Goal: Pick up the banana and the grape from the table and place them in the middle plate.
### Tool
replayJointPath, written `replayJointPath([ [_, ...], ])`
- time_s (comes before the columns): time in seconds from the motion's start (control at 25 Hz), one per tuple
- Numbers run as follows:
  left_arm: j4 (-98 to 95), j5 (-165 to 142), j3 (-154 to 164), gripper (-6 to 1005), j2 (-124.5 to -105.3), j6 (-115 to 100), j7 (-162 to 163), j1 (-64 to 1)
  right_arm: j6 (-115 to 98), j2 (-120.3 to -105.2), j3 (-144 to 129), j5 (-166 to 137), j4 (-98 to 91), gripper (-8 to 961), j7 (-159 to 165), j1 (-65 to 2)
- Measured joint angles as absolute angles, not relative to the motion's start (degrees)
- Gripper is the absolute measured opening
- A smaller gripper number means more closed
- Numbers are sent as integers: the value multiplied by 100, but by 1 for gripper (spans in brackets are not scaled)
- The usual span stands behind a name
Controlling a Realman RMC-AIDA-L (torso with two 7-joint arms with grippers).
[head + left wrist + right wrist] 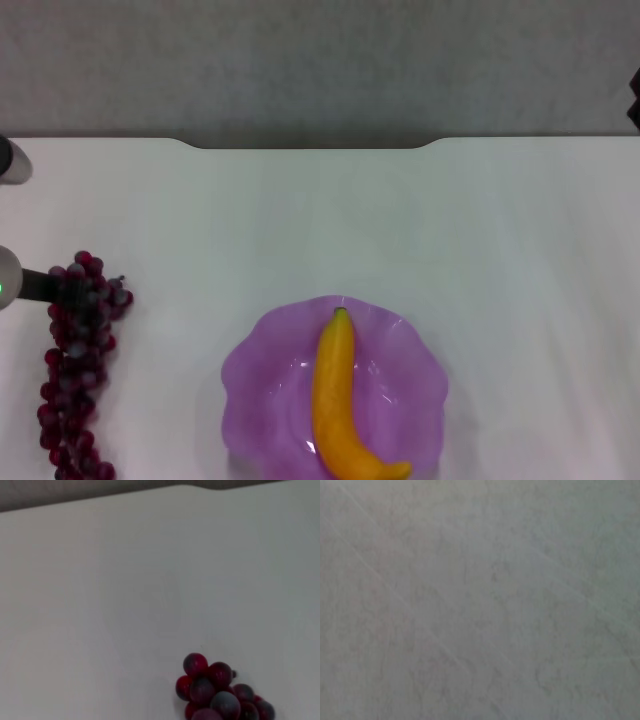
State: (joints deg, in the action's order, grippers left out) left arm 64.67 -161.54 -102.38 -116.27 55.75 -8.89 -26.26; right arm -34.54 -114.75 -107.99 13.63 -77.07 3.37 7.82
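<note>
The banana (340, 400) lies in the purple scalloped plate (410, 345) at the near middle of the white table (400, 220), its dark tip pointing away from me. The grape bunch (75, 360) lies on the table at the near left, running toward me. Its top end also shows in the left wrist view (220, 692). My left gripper (42, 285) comes in from the left edge and reaches the top end of the bunch. My right gripper is out of view; the right wrist view shows only a plain grey surface.
The table's far edge has a shallow notch (310, 145) with a grey wall behind it. A dark object (634, 105) sits at the far right edge of the head view.
</note>
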Motion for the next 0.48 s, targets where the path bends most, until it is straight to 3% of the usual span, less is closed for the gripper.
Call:
replayJointPath([
  [0.48, 7536, -16153, -10081, 211, -11640, 5448, -847, -2036, -3482, -11479, -10800, 1362, -7692, 770, 334, 782],
])
